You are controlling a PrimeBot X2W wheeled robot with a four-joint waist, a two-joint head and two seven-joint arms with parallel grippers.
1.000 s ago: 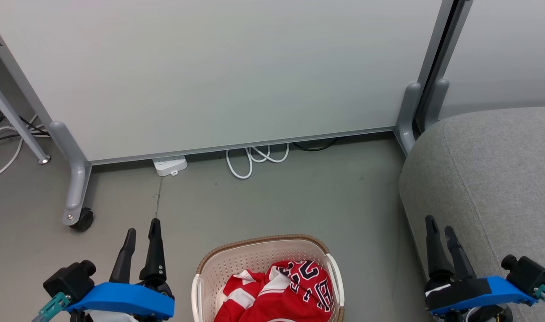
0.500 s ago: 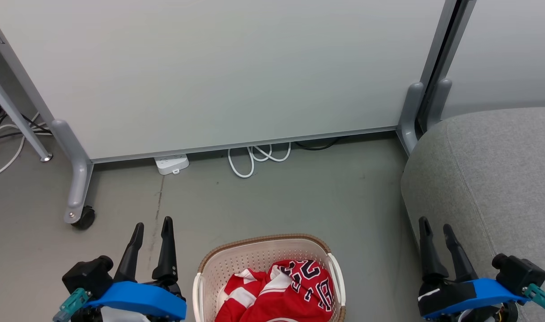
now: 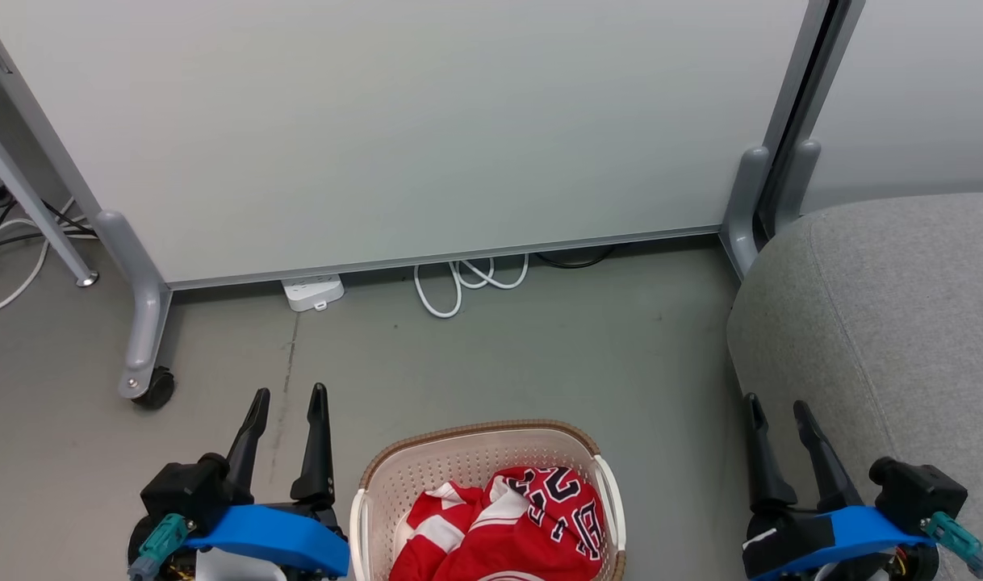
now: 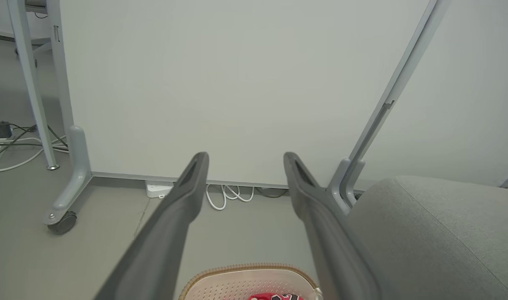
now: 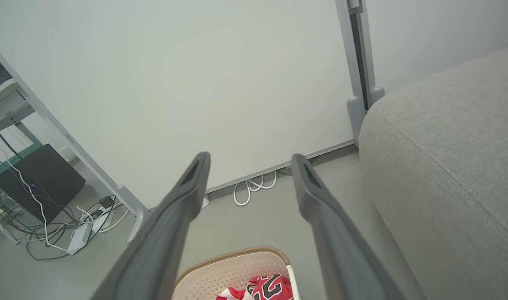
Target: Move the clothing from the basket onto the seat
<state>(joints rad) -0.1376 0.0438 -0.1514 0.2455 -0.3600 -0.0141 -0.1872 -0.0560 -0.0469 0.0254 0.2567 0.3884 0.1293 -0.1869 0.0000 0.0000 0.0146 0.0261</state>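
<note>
- The white panel (image 3: 427, 121) on grey legs stands across the far side of the grey floor (image 3: 540, 355), ahead of me.
- The seat (image 3: 903, 323) is to my right: grey woven fabric, a rounded corner, a stitched seam running along its top. Its top is bare where I can see it.
- The basket (image 3: 475, 428) sits on the floor between my two arms, close to me and apart from the seat. It is cream perforated plastic with a brown woven-look rim and white side handles.
- The clothing (image 3: 508, 524) lies inside the basket, a crumpled heap of thin red fabric. It has white stripes on the left and dark lettering edged in white on the right, bunched highest against the right-hand wall. The bottom edge of the head view cuts off its near part.
- My left gripper (image 3: 290, 390) hangs above the floor just left of the basket, jaws apart and holding nothing.
- My right gripper (image 3: 775, 402) hangs at the seat's left edge, jaws likewise apart and empty.
- A white cable (image 3: 467, 282) loops under the panel, beside a white power strip (image 3: 314, 290).
</note>
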